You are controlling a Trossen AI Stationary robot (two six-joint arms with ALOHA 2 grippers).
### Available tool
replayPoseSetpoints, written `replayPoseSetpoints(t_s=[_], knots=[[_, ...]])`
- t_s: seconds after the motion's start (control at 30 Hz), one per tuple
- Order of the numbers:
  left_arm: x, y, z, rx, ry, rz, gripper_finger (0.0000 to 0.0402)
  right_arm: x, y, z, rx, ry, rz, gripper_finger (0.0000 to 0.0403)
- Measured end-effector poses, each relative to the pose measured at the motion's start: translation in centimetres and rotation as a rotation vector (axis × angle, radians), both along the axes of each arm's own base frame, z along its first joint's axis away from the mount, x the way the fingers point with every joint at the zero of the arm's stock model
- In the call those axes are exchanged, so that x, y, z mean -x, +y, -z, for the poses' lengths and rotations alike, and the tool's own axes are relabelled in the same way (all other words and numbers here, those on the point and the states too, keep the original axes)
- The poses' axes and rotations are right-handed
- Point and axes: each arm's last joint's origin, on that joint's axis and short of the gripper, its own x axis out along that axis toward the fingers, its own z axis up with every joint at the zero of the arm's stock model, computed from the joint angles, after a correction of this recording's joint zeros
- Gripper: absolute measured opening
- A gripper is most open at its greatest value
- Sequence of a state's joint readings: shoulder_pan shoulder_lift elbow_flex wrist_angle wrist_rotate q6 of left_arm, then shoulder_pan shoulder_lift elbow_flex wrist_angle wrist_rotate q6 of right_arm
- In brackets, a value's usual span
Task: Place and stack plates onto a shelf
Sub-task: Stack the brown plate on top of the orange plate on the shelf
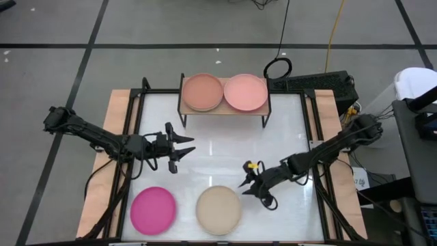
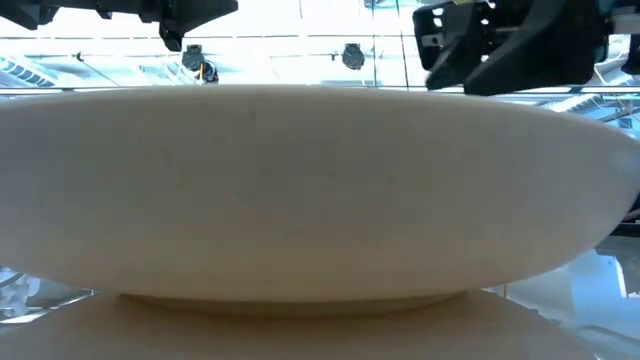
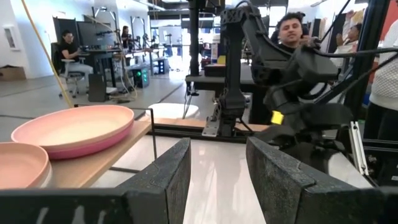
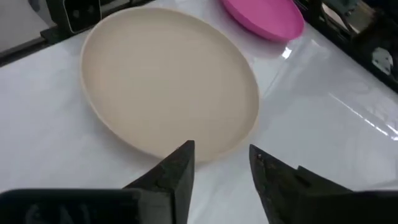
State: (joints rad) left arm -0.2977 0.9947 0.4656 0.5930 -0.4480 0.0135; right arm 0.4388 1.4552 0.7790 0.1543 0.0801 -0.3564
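Note:
A beige plate (image 1: 218, 209) and a magenta plate (image 1: 153, 210) lie flat on the white tabletop near its front edge. The beige plate (image 4: 168, 81) fills the right wrist view, with the magenta plate (image 4: 264, 17) beyond it. A peach plate (image 1: 202, 92) and a pink plate (image 1: 246, 92) lie side by side on the small wooden shelf (image 1: 225, 111) at the far edge. My right gripper (image 1: 244, 186) is open, just right of the beige plate, its fingers (image 4: 180, 168) pointing at the rim. My left gripper (image 1: 188, 145) is open and empty at mid-left, above the table.
The beige plate (image 2: 320, 190) blocks most of the low view. Black rails (image 1: 133, 130) run along both table sides. Bare white tabletop (image 1: 225, 150) lies between the shelf and the front plates. People sit and stand in the room beyond the table.

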Motion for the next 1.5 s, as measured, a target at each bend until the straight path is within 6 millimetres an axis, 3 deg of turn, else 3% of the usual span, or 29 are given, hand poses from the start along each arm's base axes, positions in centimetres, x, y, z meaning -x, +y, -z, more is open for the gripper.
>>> replayPoseSetpoints(t_s=[0.17, 0.5, 0.7, 0.97, 1.13, 1.43, 1.5], knots=[[0.0, 0.0, 0.0, 0.003, 0.000, 0.000, 0.0161, -0.8, 1.6, 0.2, 0.017, 0.005, -0.046, 0.0170], [0.0, 0.0, 0.3, 0.017, 0.025, 0.001, 0.0161, -0.5, 5.2, 2.3, 0.041, 0.001, -0.144, 0.0229], [0.0, 0.0, 0.3, 0.023, 0.024, 0.001, 0.0161, -1.0, 6.6, 4.9, 0.097, -0.008, -0.139, 0.0235], [0.0, 0.0, 0.5, 0.032, 0.043, 0.000, 0.0161, -1.8, 7.1, 6.8, 0.134, 0.044, -0.142, 0.0231], [0.0, 0.0, 0.6, 0.035, 0.050, 0.000, 0.0161, -1.8, 7.0, 7.2, 0.148, 0.064, -0.145, 0.0194], [0.0, 0.0, 0.6, 0.047, 0.053, 0.000, 0.0161, -1.7, 6.9, 7.2, 0.197, 0.055, -0.180, 0.0031], [0.0, 0.0, 0.6, 0.048, 0.053, 0.000, 0.0161, -1.8, 6.9, 7.1, 0.200, 0.047, -0.173, 0.0010]])
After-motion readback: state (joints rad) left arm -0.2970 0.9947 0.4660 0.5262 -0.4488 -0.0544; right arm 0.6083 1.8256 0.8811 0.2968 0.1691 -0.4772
